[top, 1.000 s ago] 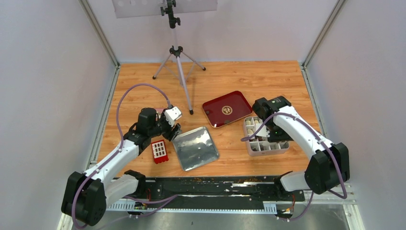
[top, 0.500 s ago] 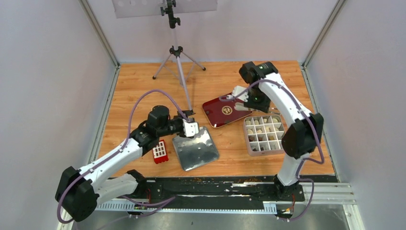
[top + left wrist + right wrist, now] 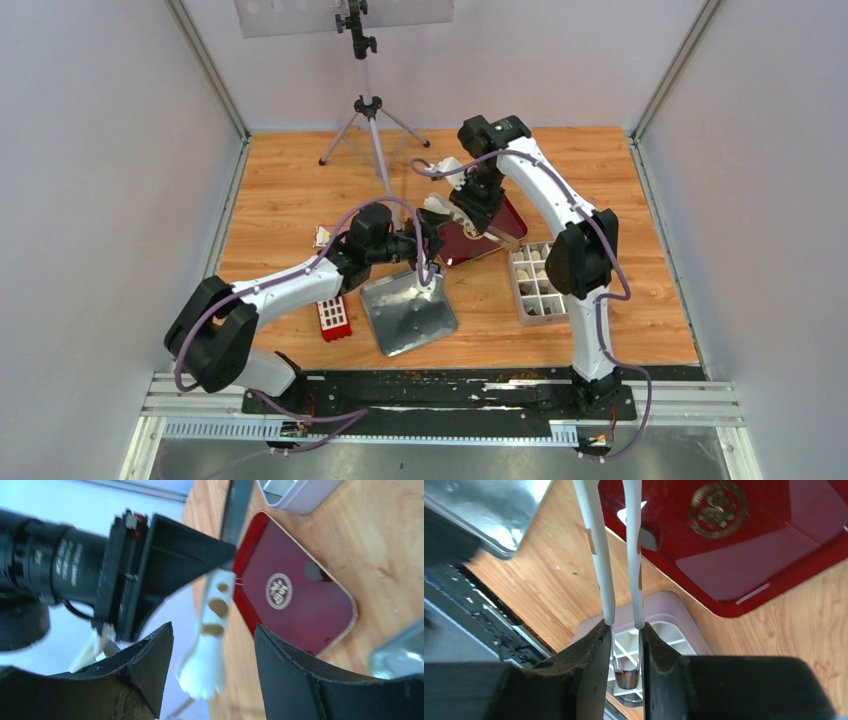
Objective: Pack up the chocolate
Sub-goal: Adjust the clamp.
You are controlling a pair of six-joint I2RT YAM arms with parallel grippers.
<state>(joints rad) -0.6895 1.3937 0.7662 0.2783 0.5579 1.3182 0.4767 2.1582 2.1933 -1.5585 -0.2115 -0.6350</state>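
The chocolate (image 3: 536, 268), small cream and dark pieces, sits in a pale divided box (image 3: 520, 300) at the right, half hidden by my right arm. My right gripper (image 3: 478, 205) hangs over the red lid (image 3: 462, 248) and is shut on white tongs (image 3: 440, 205). In the right wrist view the jaws (image 3: 625, 626) clamp the tongs (image 3: 596, 545) near their metal bend, with the arms reaching over the red lid (image 3: 744, 545) and the box (image 3: 664, 615) below. My left gripper (image 3: 438, 228) is open and empty beside the tongs' tips (image 3: 215, 605), as the left wrist view (image 3: 214, 627) shows.
A silver tray (image 3: 408, 312) lies in front of the left gripper. A small red block with white squares (image 3: 333, 315) stands to its left. A camera tripod (image 3: 370, 110) stands at the back. The red lid with a gold emblem (image 3: 295, 600) lies under both grippers.
My right arm has swung left from the box, across the red lid, carrying the tongs. My left arm has stretched right, from beside the red block to the lid's left edge.
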